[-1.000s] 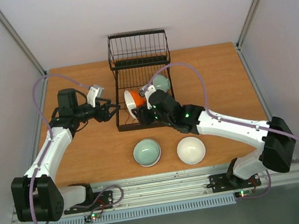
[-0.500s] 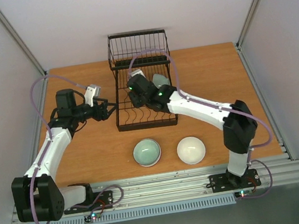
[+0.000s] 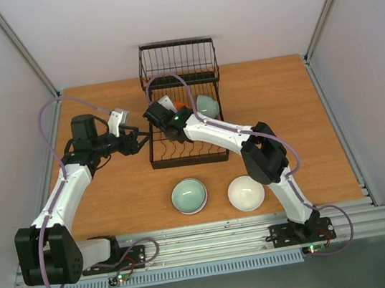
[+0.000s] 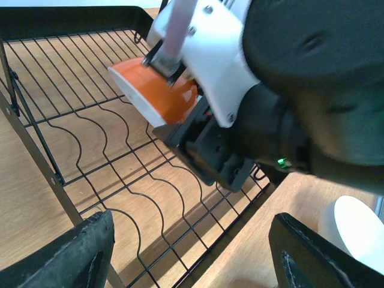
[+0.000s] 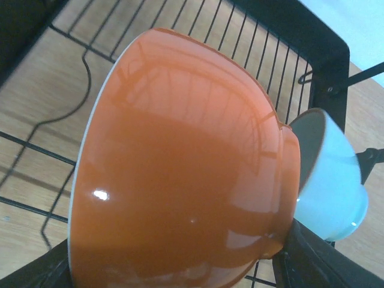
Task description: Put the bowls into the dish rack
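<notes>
1. Right gripper is clamped on the orange bowl. In the left wrist view its black fingers hold the bowl at the rim, with the white inner edge just showing.
2. The orange bowl is tipped on its side, glossy outside facing the right wrist camera. It sits over the slotted tray of the dish rack, left of the rack's centre. Can't tell if it touches the wires.
3. The dish rack stands mid-table towards the far edge. Its taller basket section is at the far end and the flat tray faces the arms.
4. A mint-green bowl is in the tray on the rack's right side, standing on edge. It is just beside the orange bowl's foot; can't tell if the two touch.
5. On the other side, the left gripper has its jaws spread wide at the rack's left rail, pointing into the rack. Its fingers frame the tray wires in the wrist view. Contact with the rail is unclear.
6. A second mint bowl and a white bowl sit upright on the table near the middle of the near edge. The mint one is on the left and the white one on the right. They don't touch each other and are clear of the rack's near rail.
</notes>
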You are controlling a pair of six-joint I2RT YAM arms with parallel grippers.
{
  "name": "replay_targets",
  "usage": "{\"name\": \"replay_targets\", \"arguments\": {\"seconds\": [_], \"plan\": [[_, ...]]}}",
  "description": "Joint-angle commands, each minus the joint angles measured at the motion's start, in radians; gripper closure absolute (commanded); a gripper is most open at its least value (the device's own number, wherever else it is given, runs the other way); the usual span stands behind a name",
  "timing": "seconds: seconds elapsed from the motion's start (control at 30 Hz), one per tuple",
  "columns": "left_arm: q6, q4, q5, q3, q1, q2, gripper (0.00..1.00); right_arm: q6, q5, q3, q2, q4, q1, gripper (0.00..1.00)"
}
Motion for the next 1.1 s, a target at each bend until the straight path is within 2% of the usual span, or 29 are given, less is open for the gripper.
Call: {"name": "replay_targets", "arguments": {"seconds": [0.0,0.33,0.6,0.83,1.07], "plan": [[-0.002,0.05,0.022,-0.006,0.008,0.005,0.29,-0.011,0.105,0.084,0.051,-0.077,-0.005,0.99],[0.0,0.049,0.036,-0.005,0.01,0.016,0.3,0.003,0.195,0.187,0.159,-0.161,-0.013,0.99],[-0.001,0.049,0.046,-0.005,0.013,0.02,0.3,0.033,0.205,0.245,0.224,-0.21,-0.033,0.99],[0.001,0.048,0.049,-0.005,0.014,0.022,0.3,0.062,0.159,0.25,0.24,-0.219,-0.057,0.99],[0.004,0.047,0.051,-0.005,0.016,0.022,0.3,0.128,0.009,0.195,0.203,-0.188,-0.09,0.99]]}}
